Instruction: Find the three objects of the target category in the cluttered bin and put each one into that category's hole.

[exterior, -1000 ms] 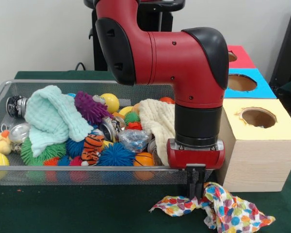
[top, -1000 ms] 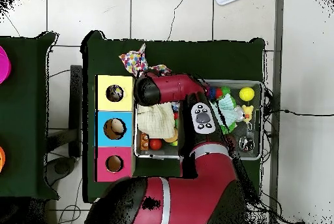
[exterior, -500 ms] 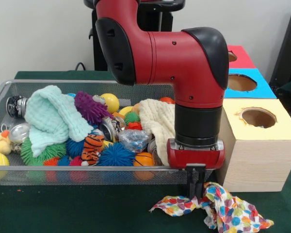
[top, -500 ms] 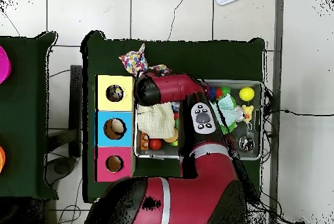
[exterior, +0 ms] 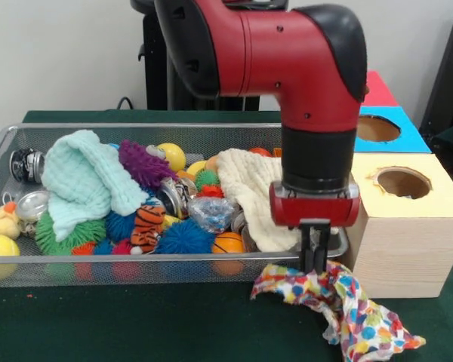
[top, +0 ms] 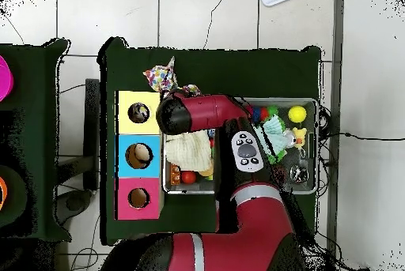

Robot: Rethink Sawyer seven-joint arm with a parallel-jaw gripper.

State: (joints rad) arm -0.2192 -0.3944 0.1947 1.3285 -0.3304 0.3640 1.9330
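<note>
My gripper (exterior: pixel 314 265) hangs just in front of the wire bin's right corner, shut on a multicoloured polka-dot cloth (exterior: pixel 343 305). The cloth droops from the fingers, its lower end trailing on the green table. In the overhead view the cloth (top: pixel 164 76) pokes out beyond the arm's wrist, which hides the gripper. A mint cloth (exterior: pixel 79 181) and a cream cloth (exterior: pixel 251 190) lie in the bin (exterior: pixel 136 260). To the right stands the wooden box with a yellow-topped hole (exterior: pixel 402 182), then a blue hole (exterior: pixel 377 128) and a red top (exterior: pixel 376 87).
The bin holds several spiky balls, a tiger toy (exterior: pixel 146 226), an orange ball (exterior: pixel 228 243), yellow balls, crushed cans and a duck (exterior: pixel 1 222). The overhead view shows the boxes' yellow hole (top: pixel 139 113), blue hole (top: pixel 140 156) and pink hole (top: pixel 139 197).
The arm has risen a little and shifted right toward the yellow-topped box, carrying the polka-dot cloth with it; more of the cloth is off the table.
</note>
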